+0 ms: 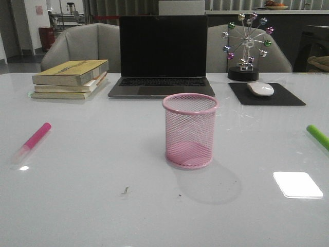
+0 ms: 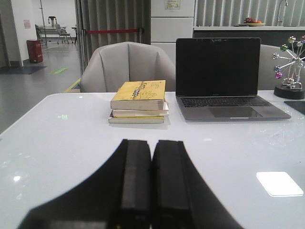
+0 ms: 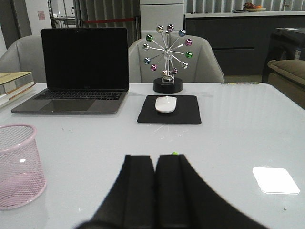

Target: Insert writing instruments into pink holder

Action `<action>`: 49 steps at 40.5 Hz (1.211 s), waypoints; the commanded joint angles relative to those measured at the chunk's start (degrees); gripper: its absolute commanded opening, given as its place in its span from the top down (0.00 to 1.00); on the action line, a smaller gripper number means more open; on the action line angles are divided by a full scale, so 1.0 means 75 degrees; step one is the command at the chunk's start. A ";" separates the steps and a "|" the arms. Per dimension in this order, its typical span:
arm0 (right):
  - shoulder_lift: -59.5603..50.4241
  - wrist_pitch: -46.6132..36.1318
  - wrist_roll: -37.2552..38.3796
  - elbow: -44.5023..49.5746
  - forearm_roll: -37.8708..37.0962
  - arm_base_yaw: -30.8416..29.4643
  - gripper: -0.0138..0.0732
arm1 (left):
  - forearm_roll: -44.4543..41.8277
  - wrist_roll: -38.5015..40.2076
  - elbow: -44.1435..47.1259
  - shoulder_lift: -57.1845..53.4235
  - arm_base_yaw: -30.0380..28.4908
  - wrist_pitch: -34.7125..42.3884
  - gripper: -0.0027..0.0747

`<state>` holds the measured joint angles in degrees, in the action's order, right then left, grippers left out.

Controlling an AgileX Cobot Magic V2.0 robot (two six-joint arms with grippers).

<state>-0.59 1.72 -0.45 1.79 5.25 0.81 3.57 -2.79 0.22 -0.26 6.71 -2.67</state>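
Observation:
The pink holder (image 1: pixel 190 131) stands upright and empty at the middle of the table; it also shows at the edge of the right wrist view (image 3: pixel 19 164). The magenta-pink marker (image 1: pixel 33 141) lies flat at the table's left. The green marker (image 1: pixel 318 136) lies at the far right edge, partly cut off. Only a speck of that green marker (image 3: pixel 175 153) peeks past the right fingers. My left gripper (image 2: pixel 152 143) is shut with nothing between its fingers. My right gripper (image 3: pixel 155 157) is shut and empty too. Neither gripper appears in the front view.
At the back stand a stack of books (image 1: pixel 72 78), an open laptop (image 1: pixel 163 56), a mouse (image 1: pixel 260 89) on a black mat, and a ferris-wheel ornament (image 1: pixel 245 46). Grey chairs sit behind the table.

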 commanded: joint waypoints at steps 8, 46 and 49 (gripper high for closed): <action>-0.0151 -0.0722 0.0003 -0.0062 -0.0015 -0.0033 0.78 | 0.0014 0.0074 0.0045 -0.0148 -0.0012 0.0676 0.85; -0.0151 -0.0330 0.0003 -0.1317 -0.0023 -0.0021 0.78 | 0.0014 0.0074 -0.0945 -0.0148 -0.0012 0.1382 0.85; -0.0134 -0.0011 0.0003 -0.1925 -0.0023 -0.0021 0.78 | 0.0014 0.0074 -0.1486 -0.0116 -0.0012 0.1018 0.85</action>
<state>-0.59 4.23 -0.45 -6.49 5.25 0.81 3.57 -2.79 -5.32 -0.26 6.71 2.13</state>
